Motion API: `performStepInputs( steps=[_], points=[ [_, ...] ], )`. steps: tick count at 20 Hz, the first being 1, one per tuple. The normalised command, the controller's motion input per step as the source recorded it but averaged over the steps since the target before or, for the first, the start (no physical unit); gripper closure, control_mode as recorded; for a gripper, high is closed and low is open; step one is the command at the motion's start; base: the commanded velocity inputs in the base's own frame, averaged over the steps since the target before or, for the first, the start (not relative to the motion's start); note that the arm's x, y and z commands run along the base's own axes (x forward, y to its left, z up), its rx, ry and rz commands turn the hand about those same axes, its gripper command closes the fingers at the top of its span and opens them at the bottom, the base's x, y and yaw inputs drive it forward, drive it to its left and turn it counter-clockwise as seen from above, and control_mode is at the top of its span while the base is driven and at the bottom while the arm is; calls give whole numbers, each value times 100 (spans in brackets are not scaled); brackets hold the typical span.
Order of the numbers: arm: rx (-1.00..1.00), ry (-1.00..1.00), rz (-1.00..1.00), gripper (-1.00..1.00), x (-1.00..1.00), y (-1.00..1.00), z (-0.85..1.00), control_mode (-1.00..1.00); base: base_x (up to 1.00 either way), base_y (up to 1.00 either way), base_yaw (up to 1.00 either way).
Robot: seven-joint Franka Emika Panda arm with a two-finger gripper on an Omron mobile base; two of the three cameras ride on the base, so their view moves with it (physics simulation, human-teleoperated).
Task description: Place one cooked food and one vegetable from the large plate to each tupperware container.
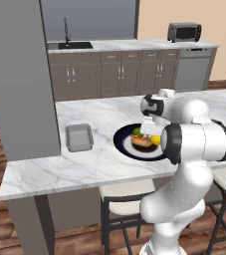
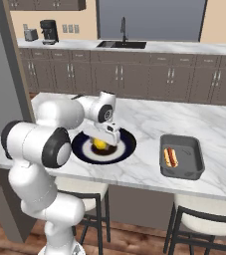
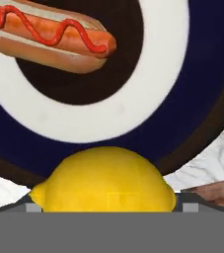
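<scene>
Yellow lemon (image 3: 103, 180) sits right up against the hand camera, between the end effector's (image 3: 105, 210) tips; whether the tips are pressing it or merely straddling it cannot be told. End effector hangs over the near-right part of the large plate (image 1: 122, 142) on the marble tabletop (image 1: 59, 169); plate also carries a hot dog (image 3: 49, 34) with ketchup and something green (image 1: 137, 131). Left grey tray (image 1: 78, 137) lies well apart from the plate; right tray (image 2: 181, 156) already holds one hot dog (image 2: 170, 156).

Risks, as judged: a round, smooth lemon could squirt out of a shallow pinch and roll off the plate or the tabletop edge; a lemon is arguably no vegetable, so the green item may be the proper pick; dropping into the wrong tray would unbalance the pairs.
</scene>
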Motion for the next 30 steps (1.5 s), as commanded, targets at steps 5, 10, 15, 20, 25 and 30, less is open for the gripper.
performStepInputs(
  steps=[5, 10, 15, 20, 25, 30],
  points=[
    [-4, -2, -7, 100, 0, -98, 29, -100, 0, 0, 0],
    [-13, 0, -12, 100, 0, -95, 13, -100, 0, 0, 0],
    [-10, 0, -10, 100, 9, -93, 0, -100, 0, 0, 0],
    [-3, 0, -11, 100, 6, -84, 0, -100, 0, 0, 0],
    [0, 0, -12, 100, 27, -79, 0, -100, 0, 0, 0],
    [0, 0, -8, 100, 31, -62, 0, -100, 0, 0, 0]
  ],
)
